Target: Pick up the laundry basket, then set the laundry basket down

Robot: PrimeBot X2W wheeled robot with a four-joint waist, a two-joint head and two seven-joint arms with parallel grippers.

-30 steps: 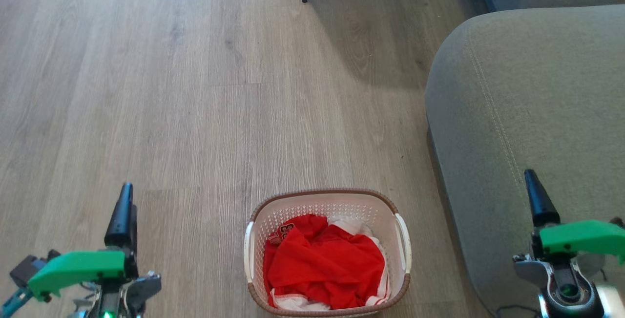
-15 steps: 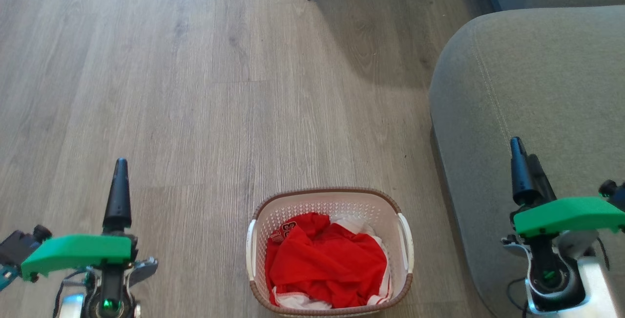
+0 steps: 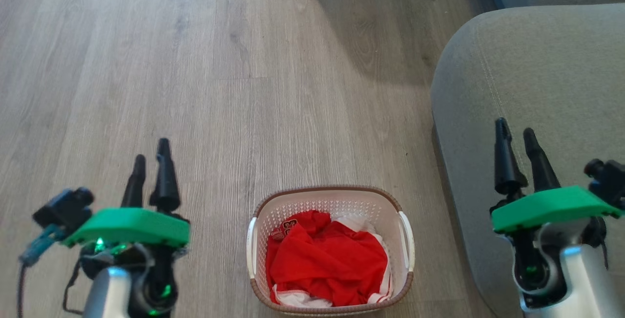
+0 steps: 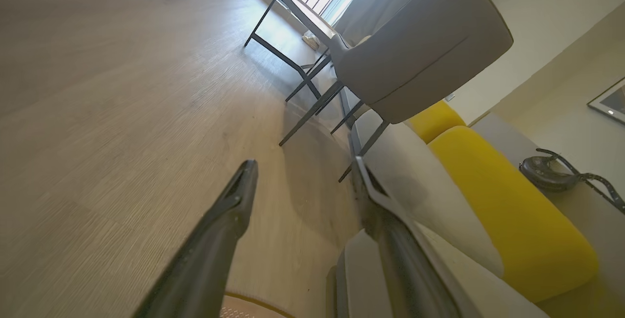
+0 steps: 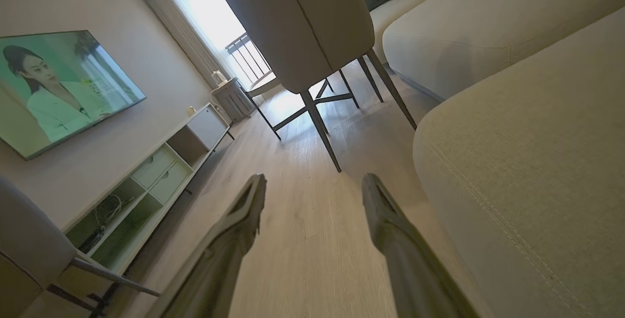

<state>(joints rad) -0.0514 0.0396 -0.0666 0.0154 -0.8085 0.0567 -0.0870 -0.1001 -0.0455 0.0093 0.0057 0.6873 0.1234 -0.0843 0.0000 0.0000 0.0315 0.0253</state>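
Since neither tool has anything in it, status is pre-grasp. Left tool (image 3: 151, 154): fingers parted by a modest gap, empty, hanging over bare floor (image 3: 195, 88) left of the laundry basket (image 3: 324, 190). Right tool (image 3: 514, 128): similar gap, empty, over the edge of the grey sofa (image 3: 537, 74) on the basket's right. Both are well apart from it.

Basket stands upright on the floor between the two tools, close in front of me, near the sofa's front. It holds a crumpled red garment (image 3: 327, 259) with some white cloth under it.

Handling, my guess: thin perforated plastic, light; load is soft cloth, so little weight. Walls probably flex if squeezed; rim looks stiffer. Take hold at the white side handles, left one (image 3: 250, 247) and right one (image 3: 406, 240), one tool each, so it lifts level. Smooth plastic may slip in narrow fingers, so hook under rather than pinch.

Hard to see: near rim sits right at the bottom edge of the head view, and the outer walls are hidden from above. Left wrist view catches a sliver of rim (image 4: 254, 306). Can't tell whether a finger fits behind the handles.
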